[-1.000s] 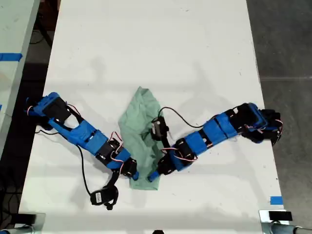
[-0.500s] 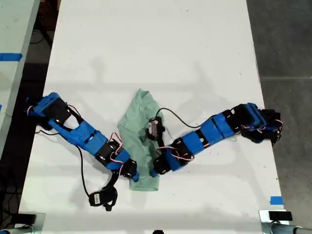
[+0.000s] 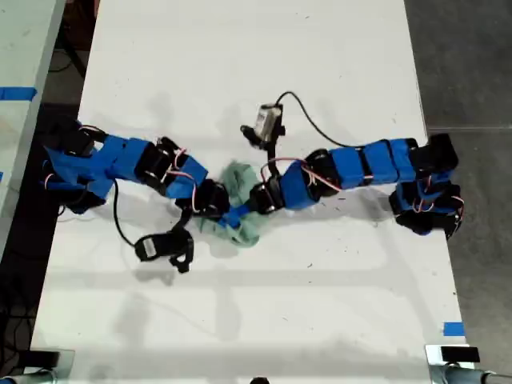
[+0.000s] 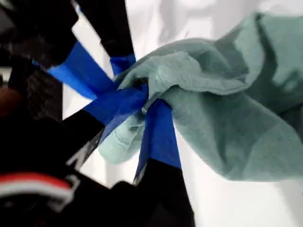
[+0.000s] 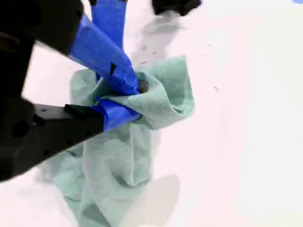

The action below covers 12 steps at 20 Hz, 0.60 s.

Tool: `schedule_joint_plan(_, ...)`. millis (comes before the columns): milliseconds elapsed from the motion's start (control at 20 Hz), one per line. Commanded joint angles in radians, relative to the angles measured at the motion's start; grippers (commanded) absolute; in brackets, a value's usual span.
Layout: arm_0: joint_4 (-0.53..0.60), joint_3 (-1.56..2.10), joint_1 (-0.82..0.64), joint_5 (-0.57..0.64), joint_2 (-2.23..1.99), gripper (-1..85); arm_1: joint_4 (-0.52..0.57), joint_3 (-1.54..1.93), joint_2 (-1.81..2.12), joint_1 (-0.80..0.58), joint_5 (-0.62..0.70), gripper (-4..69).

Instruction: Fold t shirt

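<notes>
Both tools are clamped on the small pale mint-green cloth t shirt (image 3: 238, 214), first tool (image 4: 144, 111) and second tool (image 5: 124, 100) nearly touching mid white bench (image 3: 256, 80); you should spread them apart evenly to flatten the bunched fabric before folding.

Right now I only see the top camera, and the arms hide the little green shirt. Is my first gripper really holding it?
Observer: Yes. The first wrist view shows its blue fingers pinched shut on a fold of the t shirt.
Operator: And my second gripper?
Observer: Shut on the cloth too. The second wrist view shows a fold clamped right at its tips.
</notes>
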<state>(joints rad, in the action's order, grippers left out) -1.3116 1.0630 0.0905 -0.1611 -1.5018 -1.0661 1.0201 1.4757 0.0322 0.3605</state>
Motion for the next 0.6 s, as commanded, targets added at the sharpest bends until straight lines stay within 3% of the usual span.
schedule_joint_plan(0, -0.130, 0.008, -0.291, 0.057, -0.092, 27.8, -0.146, -0.006, 0.109, -0.229, -0.032, 38.7)
schedule_joint_plan(50, -0.178, 0.009, -0.328, 0.063, -0.121, 30.0, -0.199, 0.015, 0.150, -0.258, -0.041, 38.6)
schedule_joint_plan(100, -0.204, 0.012, -0.339, 0.069, -0.184, 29.4, -0.225, 0.072, 0.222, -0.278, -0.054, 30.1)
schedule_joint_plan(150, -0.225, 0.028, -0.348, 0.069, -0.268, 15.0, -0.222, 0.164, 0.325, -0.293, -0.066, 2.9)
schedule_joint_plan(200, -0.227, 0.069, -0.350, 0.084, -0.380, -0.1, -0.219, 0.258, 0.442, -0.304, -0.066, -0.4)
schedule_joint_plan(350, -0.204, 0.272, -0.321, 0.107, -0.762, -0.1, -0.236, 0.592, 0.874, -0.318, -0.091, -0.4)
schedule_joint_plan(550, 0.158, 1.058, -0.233, 0.072, -1.494, -0.2, -0.258, 1.103, 1.540, -0.282, -0.144, -0.4)
